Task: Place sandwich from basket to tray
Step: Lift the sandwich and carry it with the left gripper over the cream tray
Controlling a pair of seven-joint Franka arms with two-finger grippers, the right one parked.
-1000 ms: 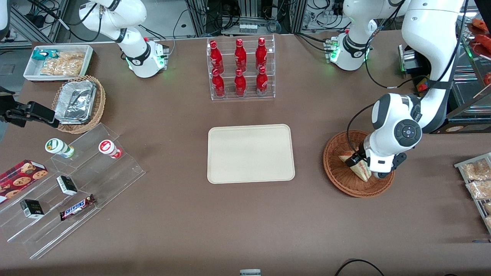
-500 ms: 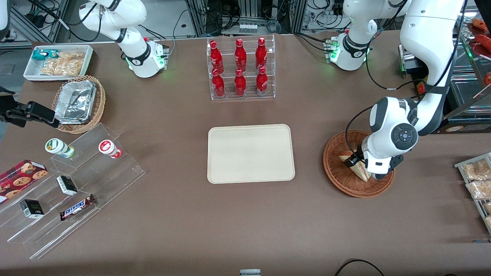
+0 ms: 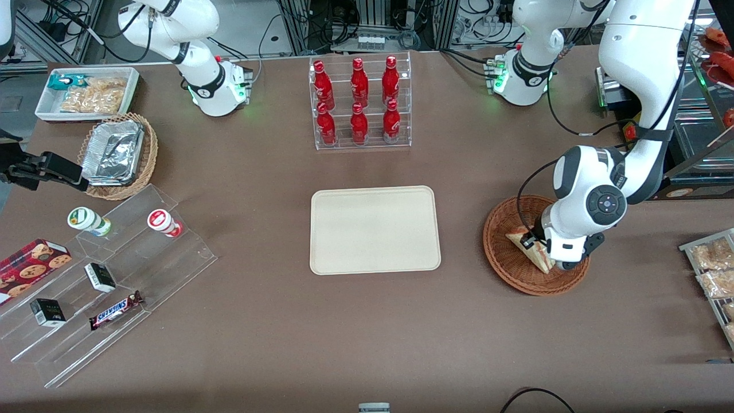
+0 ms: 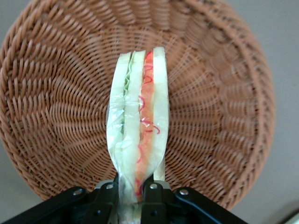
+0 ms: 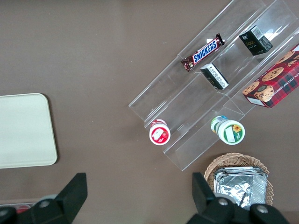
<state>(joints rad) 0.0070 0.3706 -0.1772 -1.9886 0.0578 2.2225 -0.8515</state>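
Observation:
The sandwich (image 3: 530, 248), a wrapped triangular wedge with red and green filling, is in the reddish-brown wicker basket (image 3: 504, 258) at the working arm's end of the table. My left gripper (image 3: 542, 252) is shut on one end of it. In the left wrist view the sandwich (image 4: 138, 126) stands on edge between the fingers (image 4: 156, 196), on the basket's woven floor (image 4: 70, 116), and the gripper (image 4: 133, 198) pinches its wrapped end. The cream-beige tray (image 3: 375, 229) lies bare at the table's middle, beside the basket toward the parked arm's end.
A clear rack of red bottles (image 3: 360, 103) stands farther from the camera than the tray. A stepped acrylic display with snacks (image 3: 103, 287), a tan basket of foil trays (image 3: 117, 155) and a white bin of packets (image 3: 86, 92) lie toward the parked arm's end. Packets (image 3: 711, 269) lie beside the basket.
The left arm's wrist has lowered slightly and the gripper has closed on the sandwich, which still sits in the basket.

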